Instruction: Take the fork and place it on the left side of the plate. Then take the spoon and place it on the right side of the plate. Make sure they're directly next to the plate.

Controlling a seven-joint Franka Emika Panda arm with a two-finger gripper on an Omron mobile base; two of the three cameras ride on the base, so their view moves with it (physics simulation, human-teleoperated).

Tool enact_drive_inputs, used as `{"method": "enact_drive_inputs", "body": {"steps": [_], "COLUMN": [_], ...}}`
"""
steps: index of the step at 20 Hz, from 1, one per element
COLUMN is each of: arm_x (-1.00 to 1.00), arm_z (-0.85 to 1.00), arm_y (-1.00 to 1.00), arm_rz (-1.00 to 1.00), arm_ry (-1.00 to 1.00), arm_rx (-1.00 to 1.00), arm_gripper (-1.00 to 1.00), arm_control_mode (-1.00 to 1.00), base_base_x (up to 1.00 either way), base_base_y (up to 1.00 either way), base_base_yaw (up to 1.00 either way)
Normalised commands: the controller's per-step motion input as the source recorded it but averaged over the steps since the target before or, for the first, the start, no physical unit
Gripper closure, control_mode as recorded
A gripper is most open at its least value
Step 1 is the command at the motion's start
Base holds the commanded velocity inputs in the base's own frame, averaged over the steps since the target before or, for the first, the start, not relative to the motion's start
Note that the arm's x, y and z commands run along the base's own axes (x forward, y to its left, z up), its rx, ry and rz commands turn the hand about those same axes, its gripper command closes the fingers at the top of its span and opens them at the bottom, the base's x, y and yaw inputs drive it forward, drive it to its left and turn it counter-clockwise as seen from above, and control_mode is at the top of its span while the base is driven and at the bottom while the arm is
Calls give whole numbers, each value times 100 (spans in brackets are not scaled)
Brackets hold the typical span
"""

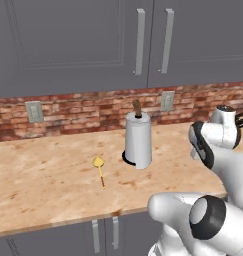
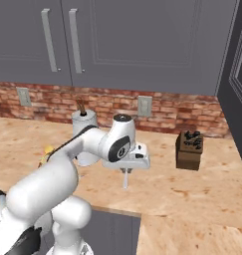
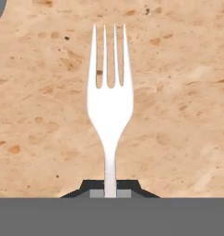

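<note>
In the hand view the gripper [image 3: 110, 190] sits at 6 o'clock, its dark fingers [image 3: 92, 186] pinching the handle of the fork [image 3: 109, 110] from both sides. The fork runs straight out from between them toward 12 o'clock, four tines pointing away, over the speckled counter [image 3: 187, 115].

In the right base view the fork [image 2: 125, 179] is held roughly level in the gripper [image 2: 126, 170], above the counter. A brown block [image 2: 189, 150] stands at 3 o'clock from it, a paper-towel roll [image 2: 85, 139] at 9 o'clock.

In the left base view the spoon [image 1: 99, 170] lies flat on the counter, at 8 o'clock from the roll, bowl toward the wall.
</note>
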Motion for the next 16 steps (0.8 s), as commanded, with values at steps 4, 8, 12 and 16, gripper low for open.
{"method": "enact_drive_inputs", "body": {"steps": [4, 8, 12, 16], "arm_x": [-39, -33, -28, -22], "arm_z": [79, 88, 92, 77], "arm_y": [45, 42, 24, 10], "arm_rz": [3, 5, 7, 7], "arm_ry": [-6, -13, -16, -13], "arm_rx": [-8, -13, -14, -12], "arm_gripper": [100, 100, 100, 100], "arm_control_mode": [-100, -100, -100, -100], "base_base_x": [0, 0, 0, 0], "base_base_y": [0, 0, 0, 0], "base_base_yaw": [0, 0, 0, 0]}}
